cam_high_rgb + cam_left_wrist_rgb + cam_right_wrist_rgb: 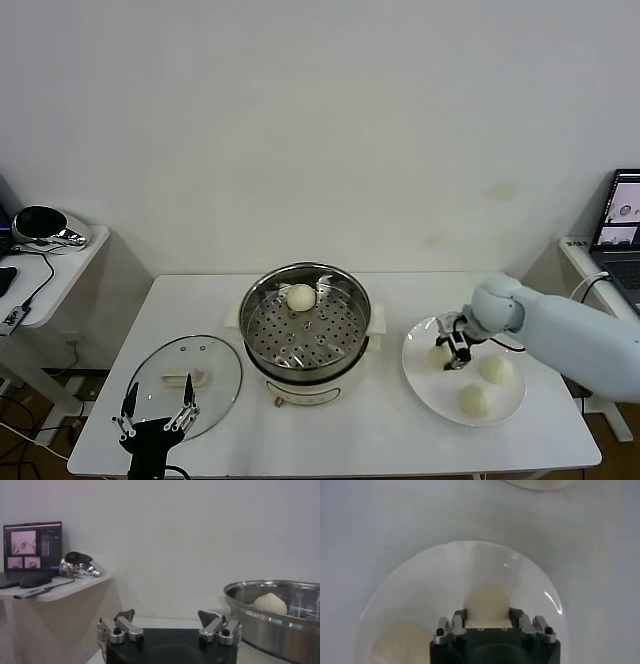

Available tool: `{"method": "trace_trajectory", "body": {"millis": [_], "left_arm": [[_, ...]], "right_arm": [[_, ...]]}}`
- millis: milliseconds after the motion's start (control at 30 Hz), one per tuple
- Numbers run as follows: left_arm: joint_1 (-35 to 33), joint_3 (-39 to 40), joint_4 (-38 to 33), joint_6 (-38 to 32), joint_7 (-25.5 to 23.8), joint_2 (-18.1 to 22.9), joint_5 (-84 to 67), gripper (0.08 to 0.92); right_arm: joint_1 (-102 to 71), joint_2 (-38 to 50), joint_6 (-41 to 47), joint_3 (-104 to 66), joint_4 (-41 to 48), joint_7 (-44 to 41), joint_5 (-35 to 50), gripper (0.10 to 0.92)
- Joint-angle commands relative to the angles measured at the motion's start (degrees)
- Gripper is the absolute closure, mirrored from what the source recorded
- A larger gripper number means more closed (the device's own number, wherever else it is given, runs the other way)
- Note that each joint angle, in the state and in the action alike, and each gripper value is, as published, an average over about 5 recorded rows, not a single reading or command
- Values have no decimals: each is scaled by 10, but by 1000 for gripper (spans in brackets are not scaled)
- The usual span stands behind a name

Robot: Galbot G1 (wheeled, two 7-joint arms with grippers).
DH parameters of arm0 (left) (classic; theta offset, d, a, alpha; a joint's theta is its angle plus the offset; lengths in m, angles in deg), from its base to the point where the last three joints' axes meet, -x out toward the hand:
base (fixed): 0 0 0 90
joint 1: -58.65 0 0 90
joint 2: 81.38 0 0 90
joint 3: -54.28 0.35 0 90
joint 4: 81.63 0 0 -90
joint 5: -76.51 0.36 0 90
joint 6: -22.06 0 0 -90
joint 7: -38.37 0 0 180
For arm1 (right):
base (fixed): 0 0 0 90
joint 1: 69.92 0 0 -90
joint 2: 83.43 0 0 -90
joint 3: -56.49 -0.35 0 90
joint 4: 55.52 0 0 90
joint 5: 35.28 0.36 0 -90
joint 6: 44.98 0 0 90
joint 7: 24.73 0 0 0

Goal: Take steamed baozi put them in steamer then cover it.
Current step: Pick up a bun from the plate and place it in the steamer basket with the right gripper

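The steel steamer (256, 345) stands at mid-table with one steamed baozi (301, 296) on its perforated tray; the left wrist view shows the same steamer (270, 630) and baozi (270, 603). Three more lie on the white plate (425, 378) to the right. My right gripper (455, 352) is down on the plate, jaws pressed on both sides of the nearest baozi (488, 600). The other two baozi (497, 369) (474, 399) lie free. The glass cover (215, 370) lies flat left of the steamer. My left gripper (155, 420) hangs open near the cover's front edge, holding nothing.
A small side table (75, 262) with a shiny dark object stands at the far left. A laptop (620, 215) sits on a stand at the far right. The table's front edge runs just below the plate and cover.
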Motion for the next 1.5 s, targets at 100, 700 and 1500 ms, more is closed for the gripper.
{"method": "trace_trajectory", "body": {"millis": [100,700,1500], "left_arm": [[1,2,-5,2,-1,-2,1,177],[24,4,-7,6,-1,-9,-11,177],[30,-2,-1,3,1,3,-12,177]], "right_arm": [[144,32,3,59,-37,-21,66,480],[444,-236,118,199,-50,30,355,457],[234,-488,178,181,158,77,342,457]]}}
